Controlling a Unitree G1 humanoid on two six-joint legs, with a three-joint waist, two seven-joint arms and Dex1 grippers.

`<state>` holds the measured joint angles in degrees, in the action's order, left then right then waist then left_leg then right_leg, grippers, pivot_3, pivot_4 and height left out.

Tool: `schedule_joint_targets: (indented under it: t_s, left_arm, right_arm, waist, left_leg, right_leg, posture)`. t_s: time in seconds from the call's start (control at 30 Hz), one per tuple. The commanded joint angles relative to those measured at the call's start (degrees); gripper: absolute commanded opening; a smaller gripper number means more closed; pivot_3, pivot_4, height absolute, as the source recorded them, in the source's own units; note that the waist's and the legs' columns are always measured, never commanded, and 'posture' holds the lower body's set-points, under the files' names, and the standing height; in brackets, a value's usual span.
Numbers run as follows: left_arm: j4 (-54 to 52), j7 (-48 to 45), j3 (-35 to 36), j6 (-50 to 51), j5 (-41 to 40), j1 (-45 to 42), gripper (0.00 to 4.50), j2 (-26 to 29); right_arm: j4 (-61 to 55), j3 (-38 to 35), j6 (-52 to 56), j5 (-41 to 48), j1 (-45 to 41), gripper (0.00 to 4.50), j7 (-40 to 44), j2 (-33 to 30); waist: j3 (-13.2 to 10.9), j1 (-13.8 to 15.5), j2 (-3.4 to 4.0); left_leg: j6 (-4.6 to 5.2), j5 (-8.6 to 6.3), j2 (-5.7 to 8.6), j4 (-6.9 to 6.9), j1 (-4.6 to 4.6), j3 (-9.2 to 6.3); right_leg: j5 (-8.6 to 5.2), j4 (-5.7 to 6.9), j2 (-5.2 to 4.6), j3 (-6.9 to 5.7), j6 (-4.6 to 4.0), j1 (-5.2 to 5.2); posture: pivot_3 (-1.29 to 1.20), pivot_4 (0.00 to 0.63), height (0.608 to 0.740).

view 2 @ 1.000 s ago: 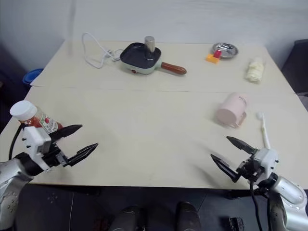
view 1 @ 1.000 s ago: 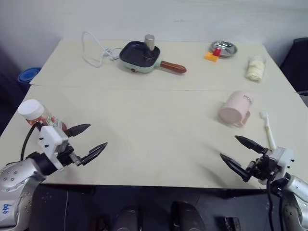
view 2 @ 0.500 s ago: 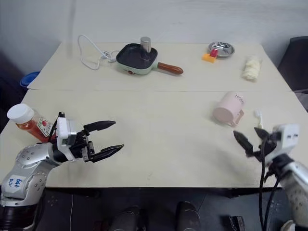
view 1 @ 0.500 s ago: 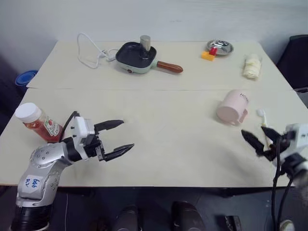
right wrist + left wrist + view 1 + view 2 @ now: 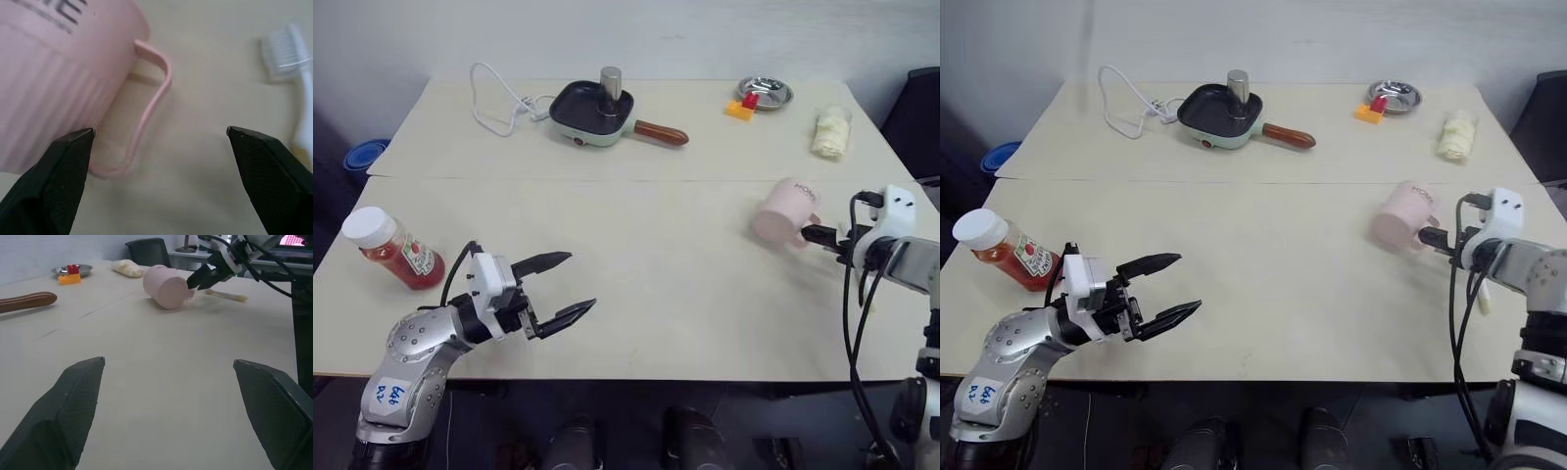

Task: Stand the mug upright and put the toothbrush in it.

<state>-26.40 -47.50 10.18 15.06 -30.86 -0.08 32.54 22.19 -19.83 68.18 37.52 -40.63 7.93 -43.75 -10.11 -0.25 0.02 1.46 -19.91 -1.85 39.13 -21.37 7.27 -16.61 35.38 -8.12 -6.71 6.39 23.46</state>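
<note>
Right gripper point(image 5: 159, 142), jaws apart, points at the mug point(image 5: 781, 211), tipped on the counter point(image 5: 656, 255); toothbrush point(image 5: 298, 88) just beside. Looks light, rigid, slick; the handle point(image 5: 149, 98) seems the hold. Left gripper point(image 5: 563, 289) hangs spread too.

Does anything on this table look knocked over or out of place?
Yes. The pink mug lies tipped on its side near the table's right edge, with the toothbrush lying flat beside it. The sauce bottle on the left stands upright.
</note>
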Motion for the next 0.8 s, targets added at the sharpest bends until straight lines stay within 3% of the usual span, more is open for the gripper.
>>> schedule_joint_targets:
  t_s: [0.03,0.13,0.33,0.47,0.63,0.77,0.8]
  left_arm:
    - [-2.2,1.0,0.5,-1.0,0.1,0.4,4.49,0.1]
    - [-2.5,1.4,0.8,-1.1,-0.1,0.4,4.50,0.2]
    - [-2.2,1.3,0.7,-1.8,0.1,0.3,4.50,0.5]
    - [-2.1,1.3,1.2,-2.3,0.3,0.8,4.50,0.7]
    - [-1.7,2.6,3.6,-3.2,0.1,2.9,4.50,0.3]
    - [-2.0,4.1,6.4,-3.0,-0.9,5.1,4.50,-0.2]
    - [-2.0,4.5,7.2,-3.1,-1.0,5.9,4.50,-0.4]
  right_arm:
    - [6.0,0.6,2.3,-3.0,-5.0,4.32,0.0,0.4]
    - [12.4,2.7,3.5,-5.7,-9.7,3.61,2.0,0.6]
    - [24.8,3.8,3.6,-10.0,-18.4,1.55,5.2,1.4]
    - [27.1,3.4,3.1,-10.1,-21.0,0.18,9.3,2.6]
    - [16.8,4.9,-11.2,-8.4,-17.7,0.03,25.1,6.2]
    - [4.3,2.3,-32.6,-5.8,-10.9,0.03,35.6,14.1]
    - [1.8,4.6,-39.9,-7.9,-8.0,0.03,37.3,17.0]
  waist:
    - [0.0,0.0,0.00]
    - [0.0,-0.1,0.00]
    - [0.0,-0.3,0.00]
    - [0.0,-0.7,0.00]
    - [0.0,-1.4,0.03]
    - [0.0,-1.4,0.04]
    - [0.0,-1.4,0.04]
  left_leg:
    - [0.00,0.00,0.00,0.00,0.00,0.02]
    - [0.00,0.00,0.00,0.00,-0.01,0.05]
    - [-0.02,0.01,-0.03,0.00,-0.01,0.07]
    - [-0.04,0.01,-0.07,-0.02,-0.01,0.07]
    - [-0.06,0.01,-0.11,-0.05,-0.07,0.09]
    - [-0.09,0.02,-0.14,-0.08,-0.14,0.10]
    - [-0.11,0.01,-0.17,-0.09,-0.13,0.11]
  right_leg:
    - [0.00,0.00,0.00,0.01,0.00,0.02]
    - [0.00,0.00,0.01,0.02,0.00,0.02]
    - [0.00,0.01,0.04,0.03,0.00,0.04]
    - [0.00,0.01,0.09,0.03,0.00,0.05]
    - [0.00,-0.02,0.15,0.05,0.00,0.11]
    - [0.00,0.00,0.19,0.06,0.00,0.22]
    - [0.00,-0.02,0.22,0.06,0.01,0.22]
  posture:
    - [0.00,0.150,0.740]
    - [0.00,0.150,0.740]
    - [0.00,0.150,0.740]
    - [0.00,0.150,0.740]
    - [0.00,0.150,0.740]
    - [0.00,0.150,0.740]
    - [0.00,0.150,0.740]
